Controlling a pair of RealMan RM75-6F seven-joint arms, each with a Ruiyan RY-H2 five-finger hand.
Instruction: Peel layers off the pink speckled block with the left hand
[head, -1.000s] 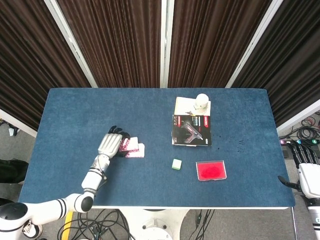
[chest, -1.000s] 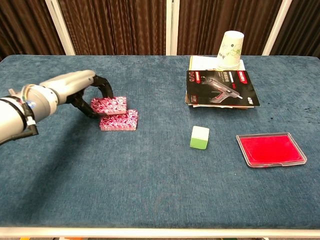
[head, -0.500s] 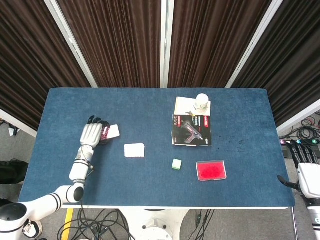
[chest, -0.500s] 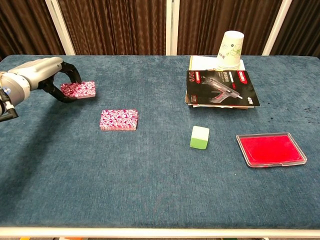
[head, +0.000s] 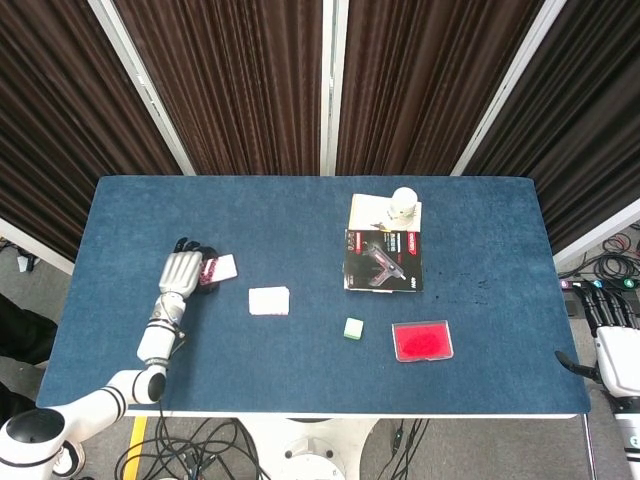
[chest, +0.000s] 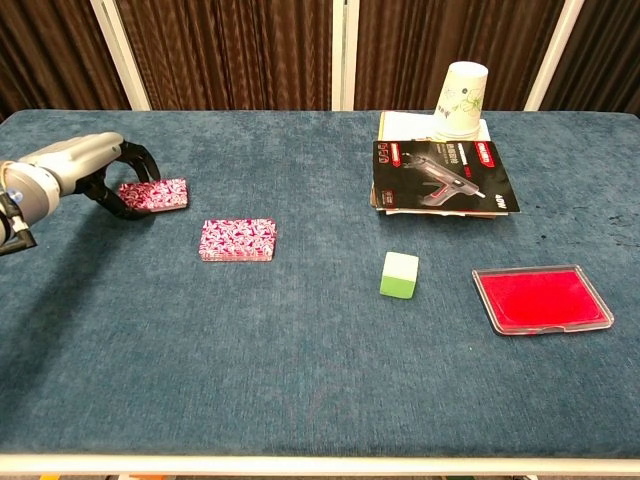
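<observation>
Chest view: pink speckled block (chest: 237, 240), thin layer (chest: 153, 194) seemingly in left hand (chest: 95, 172).

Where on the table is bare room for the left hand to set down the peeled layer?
Bare blue cloth lies in front of the left hand and its peeled pink speckled layer, left of the pink speckled block. It is crowded at the far right, around the glue-gun package and white paper cup.

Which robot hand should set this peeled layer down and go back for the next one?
Left. The left robot hand already holds the peeled layer low over the table, near the pink speckled block. The right robot hand sits off the table's far right edge.
</observation>
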